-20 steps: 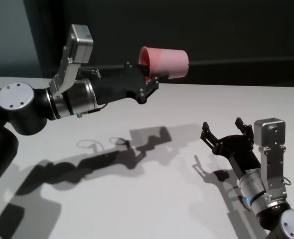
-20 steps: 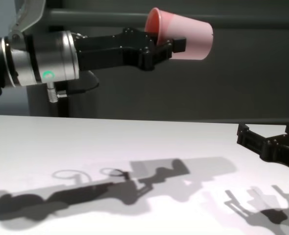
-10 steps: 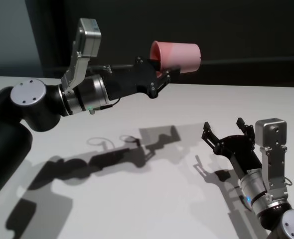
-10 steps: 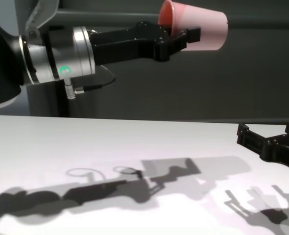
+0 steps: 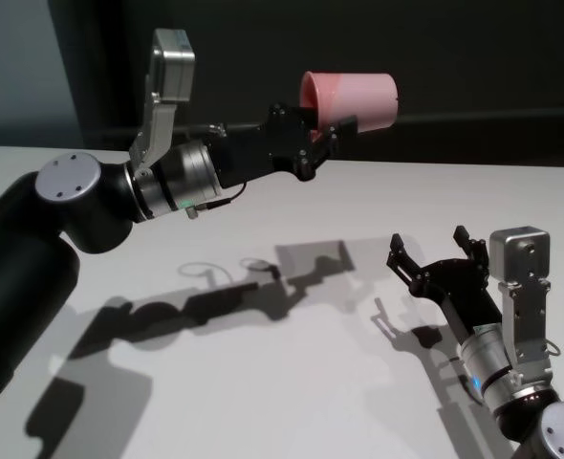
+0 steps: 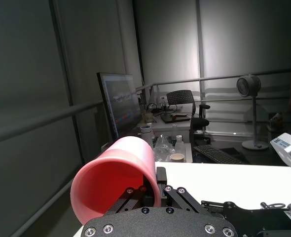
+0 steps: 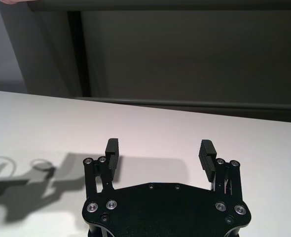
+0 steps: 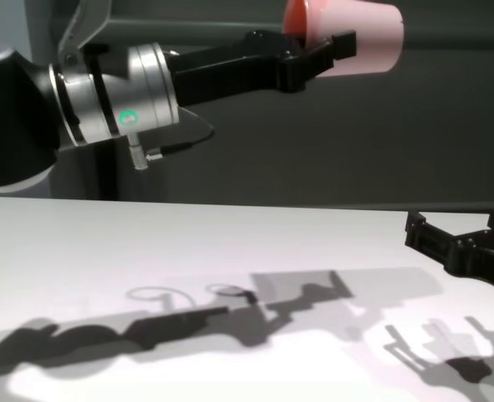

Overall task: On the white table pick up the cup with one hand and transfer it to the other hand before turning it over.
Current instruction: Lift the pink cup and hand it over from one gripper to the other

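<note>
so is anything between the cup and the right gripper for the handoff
Nothing visible. The left gripper holds the cup on its side, high above the white table. The right gripper waits open, low, with only open air between them.

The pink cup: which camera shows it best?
The head view: the whole cup lies sideways, pinched at its rim by the left gripper above the white table. The chest view clips its top; the left wrist sees mainly its mouth; the right wrist only a sliver.

Right gripper (image 7: 159,153): held just above the white table (image 7: 185,133), fingers spread wide apart, nothing between them.
Arm shadow (image 7: 32,185): cast on the white table, beside the gripper.
</note>
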{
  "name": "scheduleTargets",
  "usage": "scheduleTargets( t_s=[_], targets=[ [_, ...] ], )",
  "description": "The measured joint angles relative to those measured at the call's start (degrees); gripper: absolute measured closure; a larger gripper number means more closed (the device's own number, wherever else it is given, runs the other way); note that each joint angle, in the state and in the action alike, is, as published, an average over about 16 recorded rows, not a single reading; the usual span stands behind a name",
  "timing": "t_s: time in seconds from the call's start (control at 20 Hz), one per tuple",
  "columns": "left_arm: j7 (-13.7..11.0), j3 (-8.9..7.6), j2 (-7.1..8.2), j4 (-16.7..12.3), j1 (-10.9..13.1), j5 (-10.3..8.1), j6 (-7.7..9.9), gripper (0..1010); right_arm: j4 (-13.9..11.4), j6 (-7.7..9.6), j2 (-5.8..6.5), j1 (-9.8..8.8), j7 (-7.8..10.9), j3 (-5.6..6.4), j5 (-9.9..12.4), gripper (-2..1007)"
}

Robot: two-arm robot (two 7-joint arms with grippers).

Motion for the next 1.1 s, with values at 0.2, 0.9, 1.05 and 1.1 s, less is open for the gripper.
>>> scheduleTargets(
  t_s=[0.2, 0.9, 1.05, 1.1],
  targets=[
    [-0.6, 0.12, -0.99, 1.3, -0.5, -0.78, 0.0, 963, 0.0, 0.0, 0.0, 0.0, 0.0, 0.0, 0.0, 3],
    [0.4, 1.84, -3.02, 3.8, -2.2, 1.02, -0.1, 963, 0.0, 0.0, 0.0, 0.0, 0.0, 0.0, 0.0, 3],
    [0.7, 2.07, -3.08, 3.8, -2.3, 1.52, -0.09, 963, 0.0, 0.0, 0.0, 0.0, 0.0, 0.0, 0.0, 3],
    [0.8, 2.12, -3.08, 3.8, -2.3, 1.66, -0.09, 963, 0.0, 0.0, 0.0, 0.0, 0.0, 0.0, 0.0, 3]
  ],
)
